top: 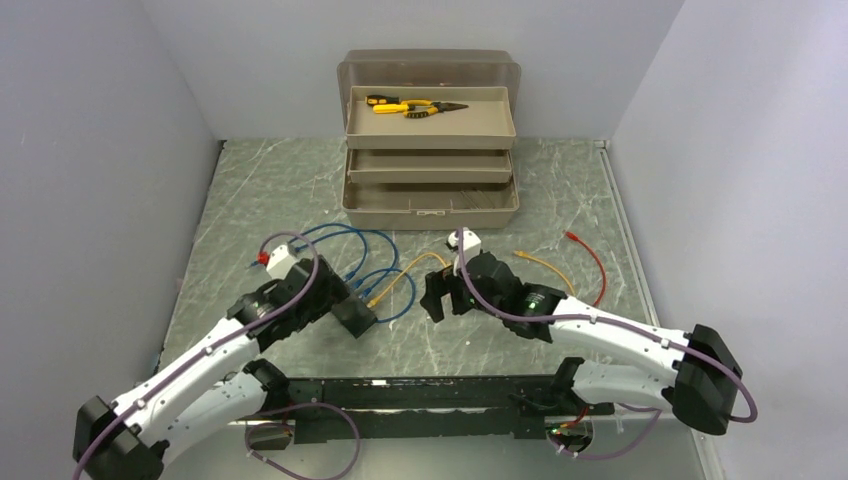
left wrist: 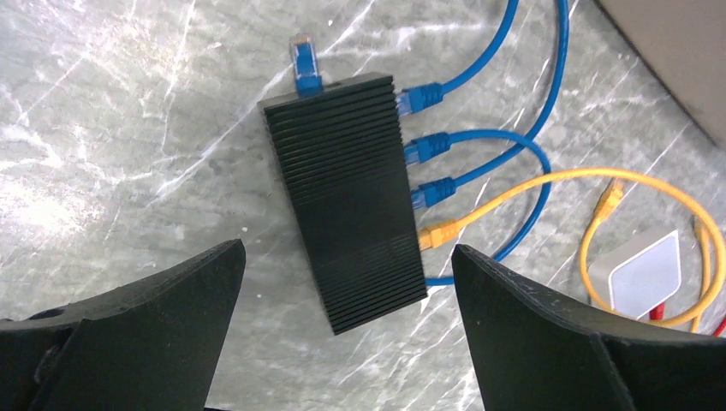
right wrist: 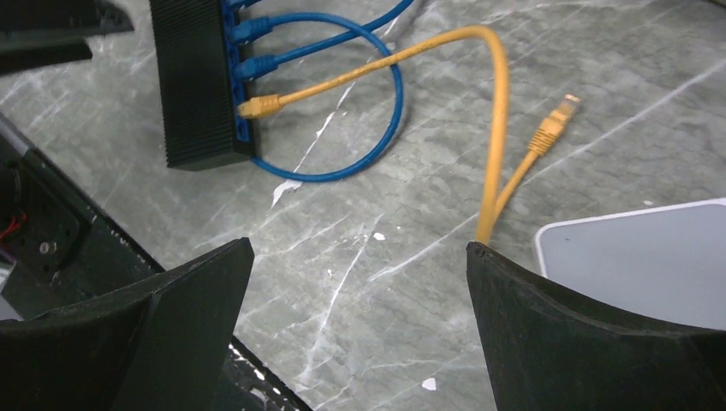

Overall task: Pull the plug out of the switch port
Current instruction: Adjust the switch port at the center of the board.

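Observation:
The switch (left wrist: pixel 347 197), a flat black ribbed box, lies on the marble tabletop. Along its right edge three blue plugs (left wrist: pixel 425 147) and one yellow plug (left wrist: pixel 438 231) sit in its ports. A loose blue plug (left wrist: pixel 305 64) rests at its far end. My left gripper (left wrist: pixel 347 248) hovers open above the switch's near end, a finger on either side and touching nothing. My right gripper (right wrist: pixel 359 244) is open over bare table, to the right of the switch (right wrist: pixel 195 77) and short of the yellow plug (right wrist: pixel 259 106). In the top view the left gripper (top: pixel 352 316) covers only the switch's far part.
A small white box (right wrist: pixel 638 257) lies close to my right gripper's right finger, with a loose yellow plug (right wrist: pixel 552 128) beside it. Blue cable loops (top: pixel 350 255) and a red cable (top: pixel 592 258) sprawl over the table. An open tan toolbox (top: pixel 430 210) holding pliers (top: pixel 415 106) stands behind.

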{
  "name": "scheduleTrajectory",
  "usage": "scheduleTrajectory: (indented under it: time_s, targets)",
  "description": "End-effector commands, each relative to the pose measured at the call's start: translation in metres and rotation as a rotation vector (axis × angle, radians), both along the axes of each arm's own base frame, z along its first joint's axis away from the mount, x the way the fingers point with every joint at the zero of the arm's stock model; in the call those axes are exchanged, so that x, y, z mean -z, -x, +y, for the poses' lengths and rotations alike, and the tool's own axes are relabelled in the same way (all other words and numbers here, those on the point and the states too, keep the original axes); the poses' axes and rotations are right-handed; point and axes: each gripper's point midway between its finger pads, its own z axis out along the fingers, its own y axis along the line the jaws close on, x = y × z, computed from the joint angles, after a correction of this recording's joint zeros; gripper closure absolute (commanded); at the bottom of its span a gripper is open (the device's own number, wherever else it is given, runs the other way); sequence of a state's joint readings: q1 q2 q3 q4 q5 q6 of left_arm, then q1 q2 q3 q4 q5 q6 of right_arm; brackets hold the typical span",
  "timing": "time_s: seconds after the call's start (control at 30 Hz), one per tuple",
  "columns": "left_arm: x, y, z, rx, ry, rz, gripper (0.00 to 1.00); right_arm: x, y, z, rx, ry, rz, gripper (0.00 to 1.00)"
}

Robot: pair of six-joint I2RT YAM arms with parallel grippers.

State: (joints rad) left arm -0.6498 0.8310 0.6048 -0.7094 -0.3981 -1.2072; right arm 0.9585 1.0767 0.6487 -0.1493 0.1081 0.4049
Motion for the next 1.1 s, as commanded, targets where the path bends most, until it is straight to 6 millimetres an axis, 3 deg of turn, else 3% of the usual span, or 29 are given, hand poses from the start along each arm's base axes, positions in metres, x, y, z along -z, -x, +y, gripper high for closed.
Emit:
scheduleTrajectory:
  time_s: [0.0,0.17,0.3,0.47,0.6,0.73,0.9,1.07]
  targets:
    - [0.004,0.003,-0.012,0.103,0.061,-0.072,0.01,-0.032,-0.023,-0.019,0.188,-0.066,-0.082,0.00]
    - [0.001,-0.001,-0.021,0.160,0.065,-0.098,0.01,-0.028,-0.025,-0.060,0.349,-0.084,-0.077,0.00]
    - [0.013,0.000,-0.015,0.106,0.014,-0.008,0.01,-0.026,-0.018,-0.060,0.342,-0.136,-0.052,0.01]
    - [0.026,0.006,-0.006,0.042,0.010,0.027,0.01,-0.033,0.001,-0.015,0.132,-0.212,-0.045,0.08]
    - [0.031,0.014,0.010,-0.028,0.016,0.007,0.05,-0.035,0.011,0.019,0.027,-0.168,-0.075,0.09]
    - [0.037,0.022,0.023,-0.088,0.043,-0.018,0.10,-0.022,0.010,0.059,-0.065,-0.177,-0.030,0.09]
    - [0.048,0.024,0.019,-0.100,0.116,-0.032,0.09,-0.002,0.013,0.106,-0.176,-0.205,0.051,0.13]
    - [0.053,0.022,0.017,-0.097,0.160,-0.051,0.10,0.015,0.015,0.135,-0.247,-0.205,0.101,0.23]
